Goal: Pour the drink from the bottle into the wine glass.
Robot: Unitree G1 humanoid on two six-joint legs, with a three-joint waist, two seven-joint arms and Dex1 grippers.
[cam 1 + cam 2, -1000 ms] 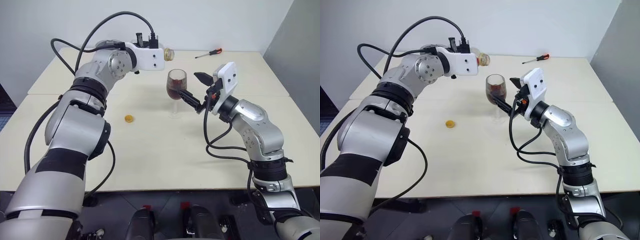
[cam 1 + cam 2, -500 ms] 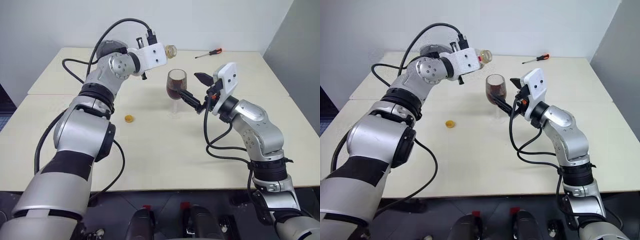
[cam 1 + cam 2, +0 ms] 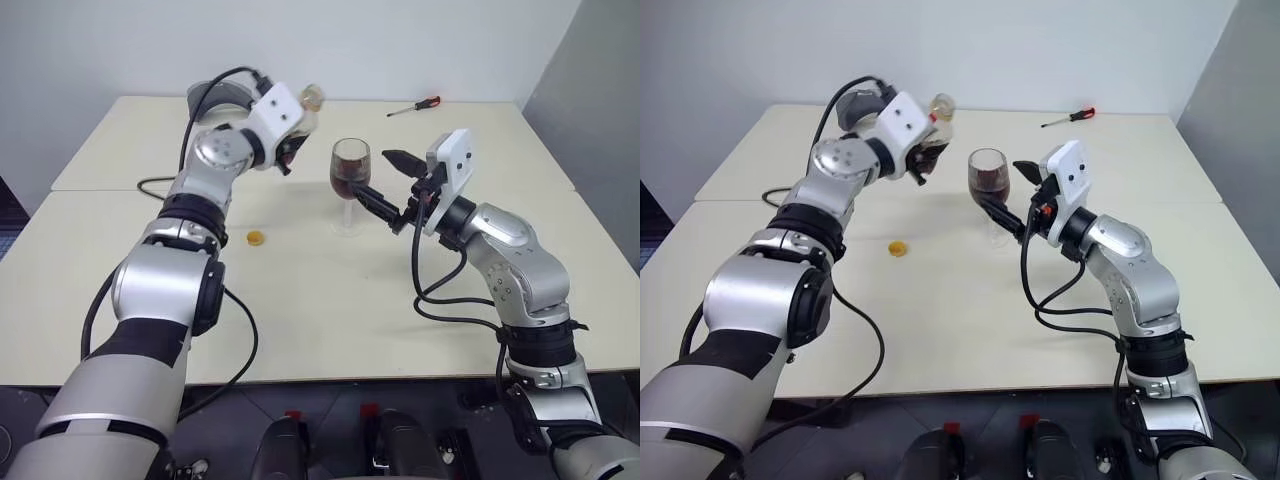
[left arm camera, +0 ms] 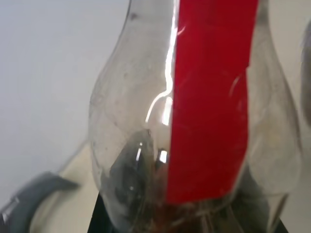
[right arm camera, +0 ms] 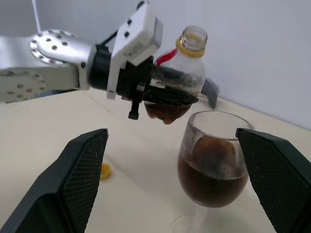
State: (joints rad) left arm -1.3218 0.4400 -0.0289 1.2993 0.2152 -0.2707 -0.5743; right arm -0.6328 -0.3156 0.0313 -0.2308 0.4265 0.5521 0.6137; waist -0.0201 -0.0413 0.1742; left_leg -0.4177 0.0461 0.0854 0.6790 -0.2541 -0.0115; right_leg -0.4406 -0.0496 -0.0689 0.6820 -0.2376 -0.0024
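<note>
Gripping the bottle (image 5: pixel 182 73) in its closed fingers, the left gripper (image 3: pixel 290 150) sits in the upper left-centre of the head views, above the table (image 3: pixel 300 300). In the right wrist view the bottle stands nearly upright in the grip, its open neck with a yellow ring at the top, a red strip label down its side and a small remnant of the drink (image 5: pixel 165 112) in its rounded bottom. It is held just beside and above the rim of the wine glass (image 3: pixel 350 180), not touching it. The left wrist view shows the clear bottle wall and the red strip close up.

Lower in the frame, left of centre, a small yellow cap (image 3: pixel 256 238) lies on the bare tabletop, well apart from the glass foot.

At the centre the wine glass stands upright on its foot, its bowl roughly half full of dark brown-red liquid.

Right of the glass, the right gripper (image 3: pixel 385 180) has its two black fingers spread wide, the lower one in front of the bowl and the upper one short of the glass on its right, both at about bowl height; in the right wrist view both fingers stand clear of the bowl, so it holds nothing. Whether the lower finger touches the bowl cannot be told from the head views.

In the upper right, near the far edge of the table, lies a screwdriver (image 3: pixel 415 106) with a red and black handle.
</note>
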